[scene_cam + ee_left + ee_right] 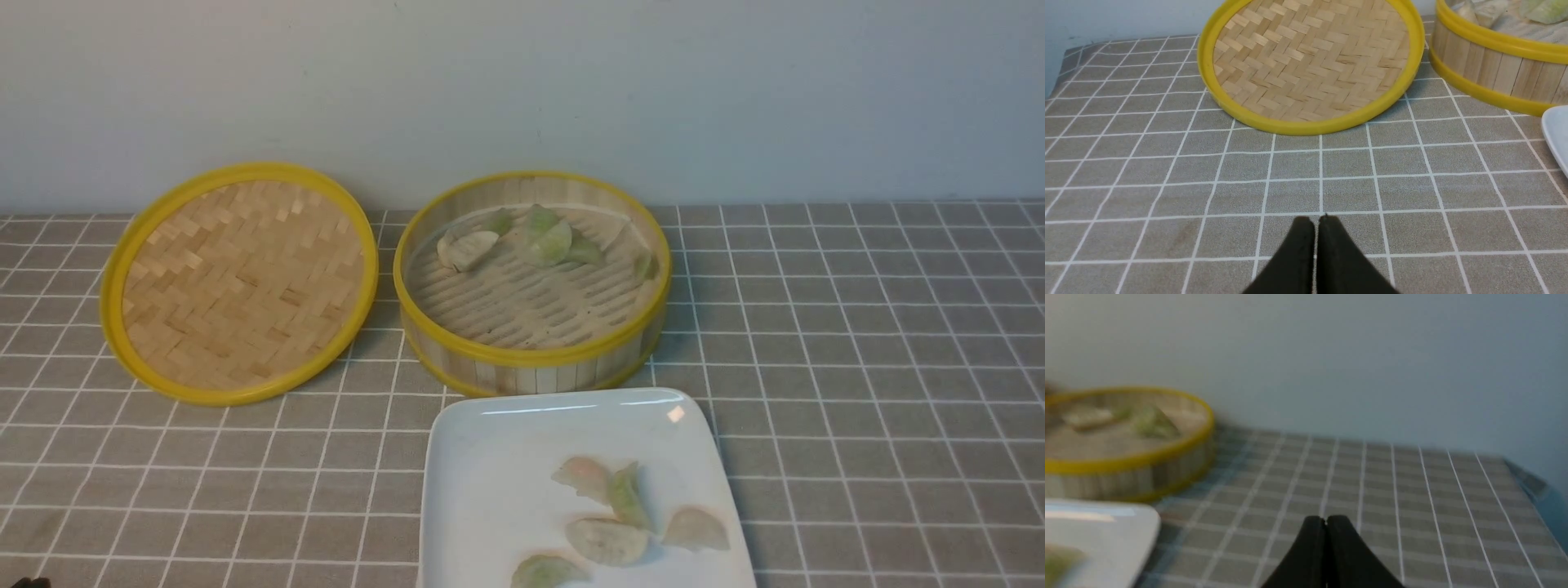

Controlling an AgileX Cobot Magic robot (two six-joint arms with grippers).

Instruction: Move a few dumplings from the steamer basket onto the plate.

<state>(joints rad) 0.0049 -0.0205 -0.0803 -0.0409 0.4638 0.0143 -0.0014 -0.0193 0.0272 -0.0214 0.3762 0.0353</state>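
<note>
1. Left gripper [1315, 222]: black fingers pressed together, empty, over grey checked tablecloth [857, 343].
2. Round woven-bamboo lid [241, 282], yellow-rimmed: left of basket.
3. Round slatted bamboo steamer basket [531, 359]: pale translucent crescent dumplings [545, 241] at its far side. Likely soft, light, slippery, tearable; pinch across plump middle.
4. Glossy white square plate [490, 457]: five dumplings aboard.
5. Right gripper [1326, 522]: clenched, empty.

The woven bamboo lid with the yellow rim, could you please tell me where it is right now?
In the front view the shallow woven bamboo lid lies on the grey checked tablecloth at the left, beside the round bamboo steamer basket, near the wall.
</note>
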